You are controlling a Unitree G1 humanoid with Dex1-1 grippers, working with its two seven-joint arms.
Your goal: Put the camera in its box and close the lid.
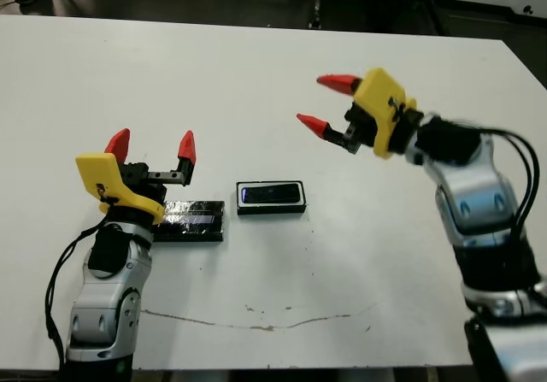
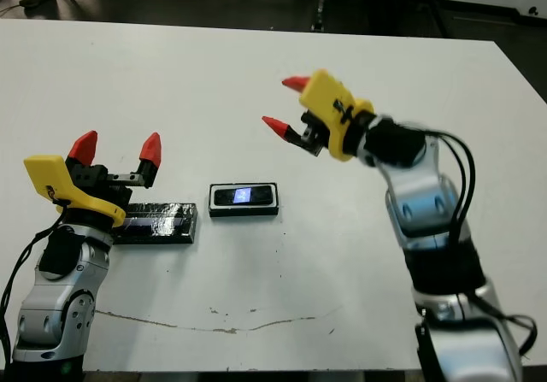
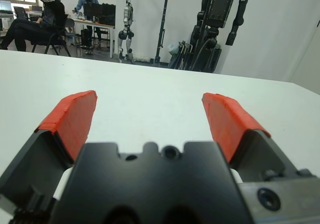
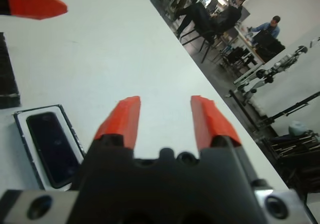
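The camera [image 1: 271, 195], a slim dark bar with a bluish sheen, lies inside the box [image 1: 272, 210], a small black tray with white lining at the table's middle. Just left of the box the lid [image 1: 195, 220], a flat glossy black slab, lies on the table. My left gripper [image 1: 152, 144] is open and hangs above the lid's left end, holding nothing. My right gripper [image 1: 325, 103] is open and empty, raised above the table to the right of and beyond the box. In the right wrist view the camera [image 4: 50, 146] shows in the box [image 4: 75, 139] below the fingers.
A thin dark scuff line [image 1: 256, 322] runs along the white table [image 1: 256, 66] near its front edge. Beyond the far edge are a seated and a standing person, desks and robot stands [image 3: 220, 18].
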